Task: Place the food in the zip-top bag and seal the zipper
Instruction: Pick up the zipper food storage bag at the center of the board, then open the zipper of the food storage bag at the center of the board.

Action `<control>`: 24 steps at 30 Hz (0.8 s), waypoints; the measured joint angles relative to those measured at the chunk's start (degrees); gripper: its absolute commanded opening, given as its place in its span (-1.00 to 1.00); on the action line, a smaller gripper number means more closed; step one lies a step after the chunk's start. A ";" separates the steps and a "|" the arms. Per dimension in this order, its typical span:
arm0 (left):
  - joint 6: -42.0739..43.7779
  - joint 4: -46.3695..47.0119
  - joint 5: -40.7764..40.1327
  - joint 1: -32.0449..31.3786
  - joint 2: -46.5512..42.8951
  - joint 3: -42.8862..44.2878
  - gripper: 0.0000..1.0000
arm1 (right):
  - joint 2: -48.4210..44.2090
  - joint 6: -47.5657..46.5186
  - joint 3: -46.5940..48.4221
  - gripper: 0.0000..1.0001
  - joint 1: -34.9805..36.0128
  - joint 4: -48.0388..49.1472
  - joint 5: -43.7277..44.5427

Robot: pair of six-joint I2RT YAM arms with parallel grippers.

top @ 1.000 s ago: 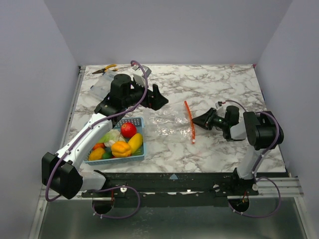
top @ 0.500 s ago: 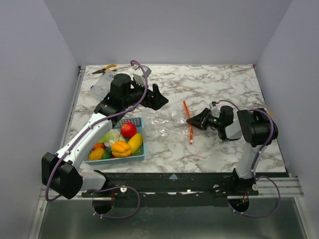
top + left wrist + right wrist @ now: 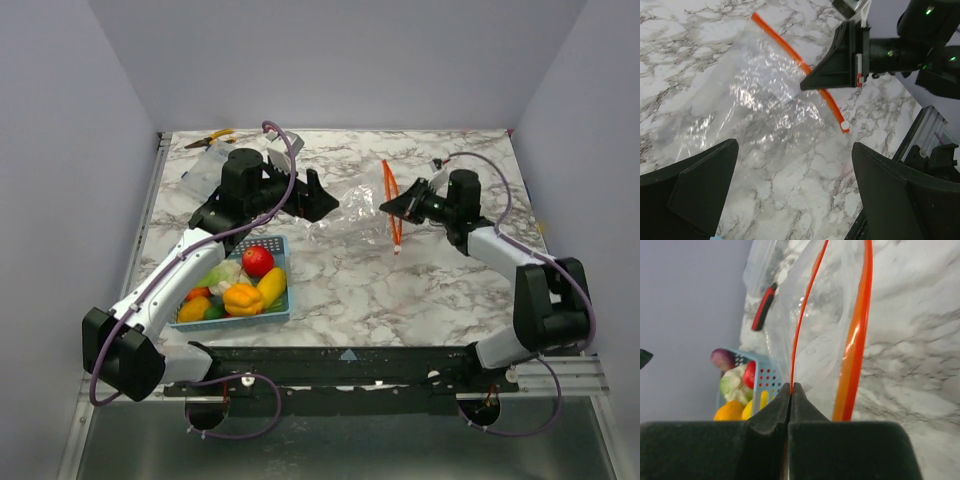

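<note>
The clear zip-top bag (image 3: pixel 352 208) hangs lifted off the marble table, its red-orange zipper (image 3: pixel 391 200) held up at the right. My right gripper (image 3: pixel 392 207) is shut on one lip of the zipper (image 3: pixel 799 325); the other lip (image 3: pixel 856 335) hangs free, so the mouth gapes. The bag also shows in the left wrist view (image 3: pixel 760 95). My left gripper (image 3: pixel 318 196) is open and empty, just left of the bag. The food (image 3: pixel 243 284), with a red tomato, yellow banana, yellow pepper and white cauliflower, lies in the blue mesh basket (image 3: pixel 283 309).
A rigid clear box (image 3: pixel 206 170) and yellow-handled pliers (image 3: pixel 212 136) lie at the back left. A red-handled knife (image 3: pixel 763 306) shows beyond the bag in the right wrist view. The table's walls close the left, back and right.
My right gripper has lifted the bag by its zipper and carried it up and toward the back of the table. The left arm has not moved.
</note>
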 measured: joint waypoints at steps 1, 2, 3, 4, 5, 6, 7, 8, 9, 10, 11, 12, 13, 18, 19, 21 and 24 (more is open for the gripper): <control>-0.13 -0.04 0.00 0.00 -0.17 0.00 0.97 | -2.34 -3.72 3.30 -0.99 0.07 -6.32 2.82; -0.28 -0.07 0.00 0.00 -0.42 0.00 0.97 | -4.50 -7.23 6.40 -0.99 0.07 -12.31 6.23; -0.50 -0.09 -0.02 0.00 -0.74 0.00 0.97 | -6.51 -10.47 9.27 -0.99 0.04 -17.70 9.20; -0.63 -0.07 -0.02 0.00 -1.20 0.00 0.97 | -8.41 -13.42 11.89 -0.99 0.04 -22.75 12.46; -0.74 -0.07 0.00 0.00 -1.55 0.00 0.97 | -10.23 -16.37 14.43 -0.99 0.04 -27.78 15.54; -1.01 -0.04 0.00 0.00 -2.03 0.00 0.97 | -11.85 -18.93 16.61 -0.99 0.04 -32.09 18.25; -1.20 -0.02 0.00 0.00 -2.45 0.00 0.97 | -13.16 -21.14 18.60 -0.99 0.02 -36.20 20.55; -1.53 0.02 -0.02 0.00 -3.02 0.00 0.97 | -14.25 -23.04 20.44 -0.99 0.00 -39.85 22.49; -1.95 0.11 -0.02 0.00 -3.48 0.00 0.97 | -15.08 -24.68 22.10 -0.99 0.00 -43.17 24.11; -2.16 0.20 -0.02 0.00 -3.82 0.00 0.97 | -15.74 -26.05 23.54 -0.99 0.15 -45.97 25.40; -2.43 0.26 0.00 0.00 -4.09 0.00 0.97 | -16.26 -27.08 24.59 -0.99 0.46 -48.13 26.62; -3.04 0.48 -0.02 0.00 -4.44 0.00 0.97 | -16.59 -27.78 25.35 -0.99 1.11 -49.99 27.85; -3.39 0.61 -0.02 0.00 -4.59 0.00 0.96 | -16.83 -28.24 25.68 -0.99 2.19 -51.21 28.94; -6.75 0.85 -0.04 0.00 -4.28 0.00 0.80 | -16.09 -27.41 22.88 -0.99 11.72 -51.45 31.91; -7.89 0.81 -0.04 0.00 -3.89 0.00 0.74 | -15.58 -26.91 21.88 -0.99 13.70 -50.62 32.06; -9.22 0.20 -0.02 0.00 -2.32 0.39 0.58 | -13.57 -24.87 18.84 -0.99 18.25 -47.36 32.17; -10.97 -2.25 -0.04 0.00 1.79 2.60 0.39 | -10.40 -21.88 15.17 -0.99 22.21 -43.10 31.80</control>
